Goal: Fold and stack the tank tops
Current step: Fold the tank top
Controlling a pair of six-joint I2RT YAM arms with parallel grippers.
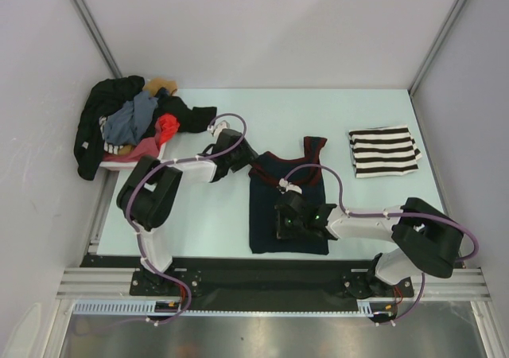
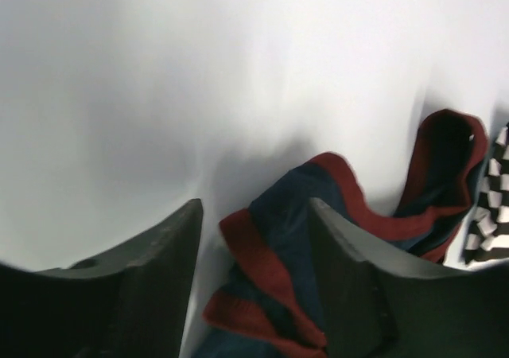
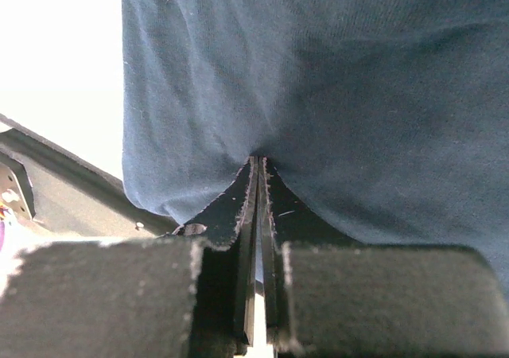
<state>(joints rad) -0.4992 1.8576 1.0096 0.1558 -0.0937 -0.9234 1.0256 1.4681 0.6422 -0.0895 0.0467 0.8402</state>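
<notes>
The navy tank top lies flat in the middle of the table, dark red trim at its neck and straps. My left gripper is at its left shoulder strap. In the left wrist view that gripper stands open, and the red-trimmed strap lies loose between the fingers. My right gripper is over the top's lower half. In the right wrist view it is shut, pinching a gather of the navy cloth at its tips. The striped tank top lies folded at the back right.
A pale pink basket at the back left holds a heap of dark, grey and red clothes that spills over its rim. Walls close in the left, back and right. A black rail runs along the near edge.
</notes>
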